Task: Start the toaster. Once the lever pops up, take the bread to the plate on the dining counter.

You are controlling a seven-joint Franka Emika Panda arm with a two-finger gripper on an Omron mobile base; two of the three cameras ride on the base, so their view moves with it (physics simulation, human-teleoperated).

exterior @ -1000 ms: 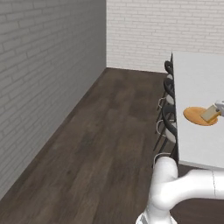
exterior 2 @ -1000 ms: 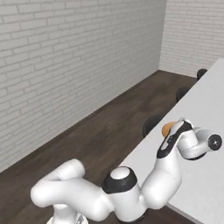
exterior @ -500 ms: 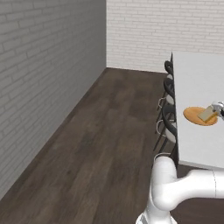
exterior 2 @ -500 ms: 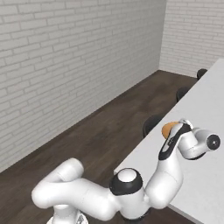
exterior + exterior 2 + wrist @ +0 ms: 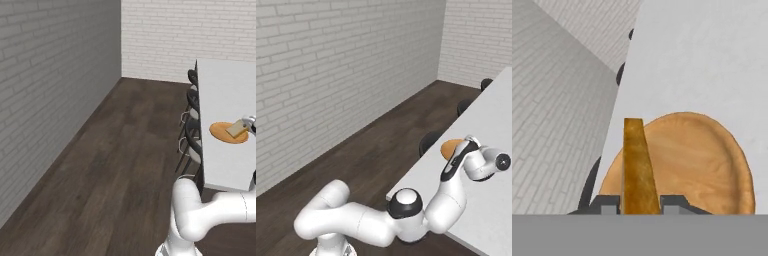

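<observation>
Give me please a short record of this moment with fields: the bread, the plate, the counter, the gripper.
bread: thin tan slice of toast with golden-brown crust, held edge-on between the fingertips, above the plate
plate: flat round orange-brown plate, resting on the counter near its chair-side edge
counter: long light grey-white dining counter, dark chairs along its side
gripper: two-finger gripper, shut on the toast, over the plate
contact of toast and plate: cannot tell

Bread (image 5: pixel 637 165): thin tan slice, golden-brown crust, seen edge-on in the hand view, clamped between two dark fingertips (image 5: pixel 607 204), over the plate. Plate (image 5: pixel 222 133): flat round orange-brown, lying near the left edge of the dining counter (image 5: pixel 220 90). Dining counter: long, light grey-white, flat-topped
</observation>
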